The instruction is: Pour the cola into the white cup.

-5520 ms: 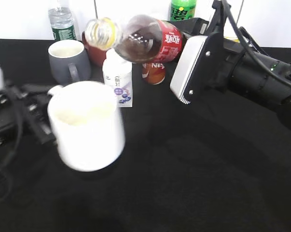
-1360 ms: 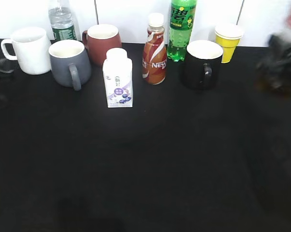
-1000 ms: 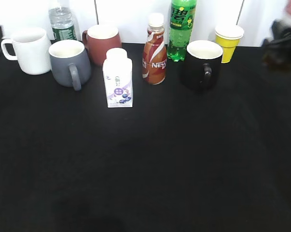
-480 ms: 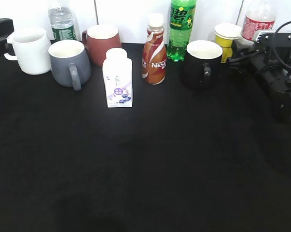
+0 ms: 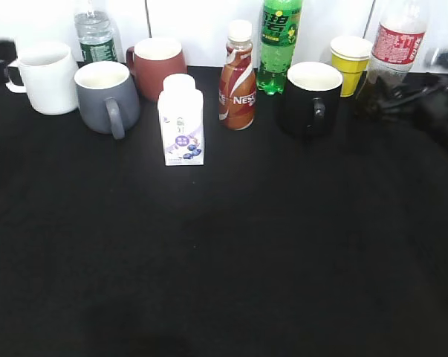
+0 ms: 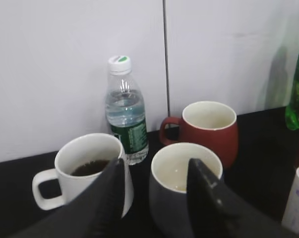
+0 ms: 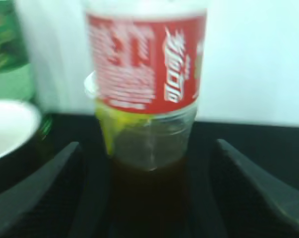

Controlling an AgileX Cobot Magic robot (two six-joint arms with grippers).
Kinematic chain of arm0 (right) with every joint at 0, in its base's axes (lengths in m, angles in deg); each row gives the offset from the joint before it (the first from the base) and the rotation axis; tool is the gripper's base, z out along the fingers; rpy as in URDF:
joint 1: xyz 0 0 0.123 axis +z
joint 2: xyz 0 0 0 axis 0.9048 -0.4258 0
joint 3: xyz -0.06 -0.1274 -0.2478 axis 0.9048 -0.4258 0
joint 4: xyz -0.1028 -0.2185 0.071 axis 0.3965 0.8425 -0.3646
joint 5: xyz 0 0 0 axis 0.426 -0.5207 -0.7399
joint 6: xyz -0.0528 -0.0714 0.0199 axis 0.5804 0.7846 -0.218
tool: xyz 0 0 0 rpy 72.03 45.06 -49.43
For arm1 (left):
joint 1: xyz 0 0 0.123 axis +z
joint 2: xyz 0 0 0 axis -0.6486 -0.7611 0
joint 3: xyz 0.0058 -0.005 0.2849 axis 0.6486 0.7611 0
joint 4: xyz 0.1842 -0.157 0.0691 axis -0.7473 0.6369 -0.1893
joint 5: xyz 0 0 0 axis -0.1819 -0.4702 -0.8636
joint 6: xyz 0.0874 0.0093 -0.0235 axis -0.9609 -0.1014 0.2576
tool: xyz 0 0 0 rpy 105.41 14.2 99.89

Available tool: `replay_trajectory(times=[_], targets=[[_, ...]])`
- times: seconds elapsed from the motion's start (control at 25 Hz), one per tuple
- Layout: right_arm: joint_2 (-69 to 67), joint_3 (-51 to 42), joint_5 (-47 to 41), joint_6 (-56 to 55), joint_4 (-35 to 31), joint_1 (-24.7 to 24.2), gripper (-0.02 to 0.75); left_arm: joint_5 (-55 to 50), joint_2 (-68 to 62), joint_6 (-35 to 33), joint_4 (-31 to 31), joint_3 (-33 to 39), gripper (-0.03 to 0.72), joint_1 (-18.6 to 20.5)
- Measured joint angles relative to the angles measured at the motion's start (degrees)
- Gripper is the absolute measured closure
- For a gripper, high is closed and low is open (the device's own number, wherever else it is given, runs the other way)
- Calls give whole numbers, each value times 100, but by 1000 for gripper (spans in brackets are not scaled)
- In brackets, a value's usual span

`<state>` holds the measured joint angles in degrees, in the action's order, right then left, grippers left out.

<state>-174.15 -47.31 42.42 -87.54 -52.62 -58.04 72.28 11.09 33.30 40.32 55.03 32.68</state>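
Right gripper (image 7: 149,188) has its two fingers spread wide, one on each side of the cola (image 7: 147,89), and neither one is touching it, so nothing's clamped. That bottle stands upright at the back right of the bench (image 5: 224,260), just beside the yellow paper cup (image 5: 351,63), with only a bit of dark liquid showing at the bottom under the red label. From the outside camera my right arm is a dark blur next to it.

My left gripper (image 6: 156,198) is spread apart too, holding nothing, hanging just in front of the white cup (image 6: 87,168) and the grey mug (image 6: 181,186). The white cup sits at the far left of the back row with its handle pointing left, and I can see dark liquid inside it. Behind those two there's a water bottle (image 6: 125,111) and a red mug (image 6: 206,126).
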Motion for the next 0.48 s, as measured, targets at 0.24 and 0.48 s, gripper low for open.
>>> replay_trajectory(times=[0.24, 0.48], targets=[[2723, 505, -7643, -843, 496, 5, 143, -5077, 501, 34, 494, -744, 291, -1042], [4452, 1020, -10038, 404, -669, 10, 145, -8307, 1056, -1512, 2495, -1319, 292, -1239]])
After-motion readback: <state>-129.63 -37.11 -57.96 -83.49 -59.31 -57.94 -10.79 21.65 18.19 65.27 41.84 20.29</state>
